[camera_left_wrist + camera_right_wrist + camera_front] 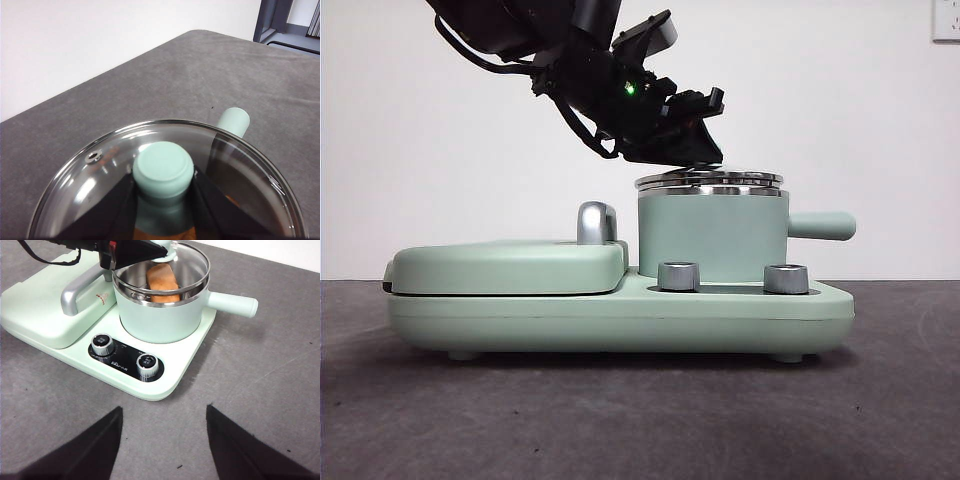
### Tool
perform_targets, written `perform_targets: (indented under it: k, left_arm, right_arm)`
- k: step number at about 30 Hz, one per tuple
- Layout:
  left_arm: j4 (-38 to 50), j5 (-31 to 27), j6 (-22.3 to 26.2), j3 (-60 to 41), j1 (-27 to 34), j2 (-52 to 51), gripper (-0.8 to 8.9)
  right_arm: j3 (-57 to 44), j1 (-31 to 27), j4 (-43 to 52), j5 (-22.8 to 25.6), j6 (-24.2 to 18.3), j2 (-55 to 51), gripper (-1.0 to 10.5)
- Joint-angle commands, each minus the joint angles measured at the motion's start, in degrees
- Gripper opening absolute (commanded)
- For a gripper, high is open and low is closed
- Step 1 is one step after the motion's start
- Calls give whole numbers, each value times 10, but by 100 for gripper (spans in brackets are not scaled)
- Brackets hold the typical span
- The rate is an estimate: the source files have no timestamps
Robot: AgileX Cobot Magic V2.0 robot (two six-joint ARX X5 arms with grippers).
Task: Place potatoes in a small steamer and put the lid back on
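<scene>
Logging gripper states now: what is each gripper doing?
Left gripper: closed on the lid knob, over the small steamer.
Right gripper: open, empty.

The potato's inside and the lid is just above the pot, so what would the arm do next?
Probably set the lid down, then open and lift away. The left gripper grips the lid by its knob; the lid is still just above the steamer's rim, over the potato.
</scene>
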Motion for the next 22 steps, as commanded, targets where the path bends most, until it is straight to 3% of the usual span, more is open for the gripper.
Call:
perform_targets:
  k: [1, 22]
  left_arm:
    - [14, 3, 0, 22, -4, 13, 15]
    - [-38, 5, 17, 22, -21, 16, 14]
  right_arm:
    - [2, 2, 6, 1, 3, 2, 257]
    - [2, 2, 6, 3, 3, 2, 257]
